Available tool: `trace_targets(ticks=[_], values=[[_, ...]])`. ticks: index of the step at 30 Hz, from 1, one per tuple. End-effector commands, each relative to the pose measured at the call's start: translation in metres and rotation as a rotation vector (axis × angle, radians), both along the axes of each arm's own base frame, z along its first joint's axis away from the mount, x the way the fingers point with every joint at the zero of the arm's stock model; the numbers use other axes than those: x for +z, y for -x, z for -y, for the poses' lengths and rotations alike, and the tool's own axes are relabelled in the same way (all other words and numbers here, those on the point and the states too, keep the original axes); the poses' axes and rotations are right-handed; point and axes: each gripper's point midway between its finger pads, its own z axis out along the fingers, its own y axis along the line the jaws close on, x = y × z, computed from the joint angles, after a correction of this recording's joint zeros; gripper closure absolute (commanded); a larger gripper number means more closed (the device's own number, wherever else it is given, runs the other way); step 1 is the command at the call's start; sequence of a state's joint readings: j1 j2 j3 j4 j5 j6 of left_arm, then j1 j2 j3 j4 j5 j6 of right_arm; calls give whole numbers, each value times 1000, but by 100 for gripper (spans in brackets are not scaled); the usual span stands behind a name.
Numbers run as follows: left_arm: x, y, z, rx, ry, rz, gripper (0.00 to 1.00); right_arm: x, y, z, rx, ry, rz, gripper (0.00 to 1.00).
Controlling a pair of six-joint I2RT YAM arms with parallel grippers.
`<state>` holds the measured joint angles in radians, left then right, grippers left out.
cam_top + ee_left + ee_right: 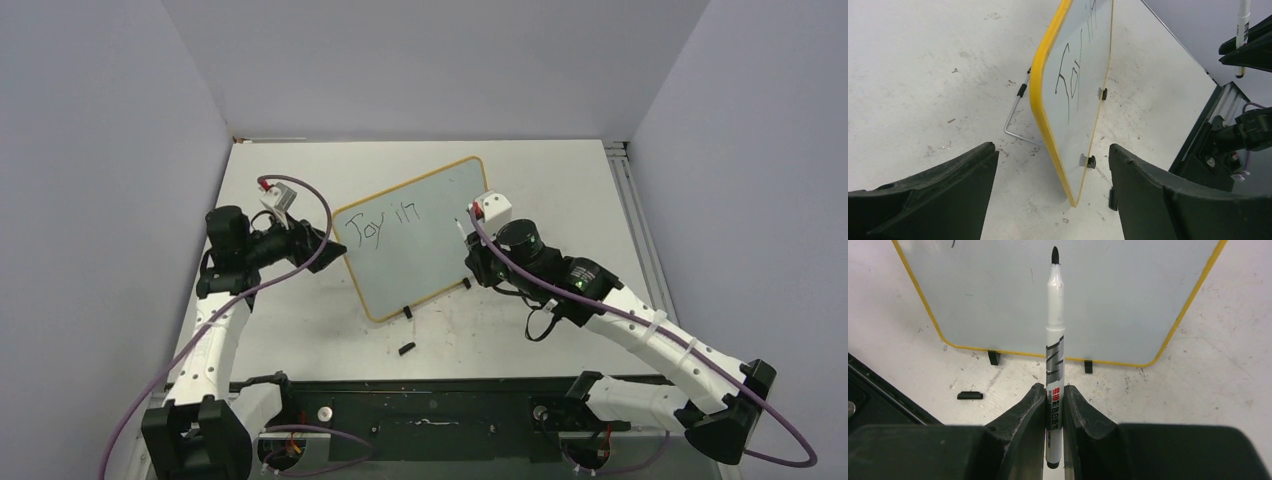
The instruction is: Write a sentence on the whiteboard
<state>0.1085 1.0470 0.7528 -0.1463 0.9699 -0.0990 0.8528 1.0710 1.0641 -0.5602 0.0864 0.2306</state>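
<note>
While my right gripper (1053, 395) is clamped on a white, black-tipped marker pen (1054, 335), the pen's tip points at the small glossy whiteboard with a yellow-orange frame (430, 262), near its bare right half; I cannot tell whether they touch. My left gripper (1052, 150) is spread apart, with the board's left edge just ahead between its fingers. The black handwritten sentence (383, 224) reads "Joy in" at the top left.

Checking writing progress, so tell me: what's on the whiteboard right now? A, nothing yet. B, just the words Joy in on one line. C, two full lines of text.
B: the whiteboard carries only one line of writing, reading "Joy in", while the right gripper holds the marker.
</note>
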Motion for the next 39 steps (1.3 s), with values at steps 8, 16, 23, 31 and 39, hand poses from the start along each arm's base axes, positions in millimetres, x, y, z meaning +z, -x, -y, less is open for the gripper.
trace_targets(ticks=[8, 16, 23, 31, 39], values=[[84, -2, -38, 314, -204, 384, 17, 7, 20, 15, 214, -54, -219, 95], [106, 55, 54, -35, -303, 535, 19, -8, 79, -12, 491, -188, -524, 95], [69, 123, 130, -385, -350, 572, 22, -19, 116, -23, 585, -234, -752, 95], [19, 169, 180, -577, -556, 689, 26, -32, 154, -36, 650, -154, -866, 95], [-3, 178, 191, -645, -589, 683, 42, -24, 159, -37, 671, -153, -849, 95]])
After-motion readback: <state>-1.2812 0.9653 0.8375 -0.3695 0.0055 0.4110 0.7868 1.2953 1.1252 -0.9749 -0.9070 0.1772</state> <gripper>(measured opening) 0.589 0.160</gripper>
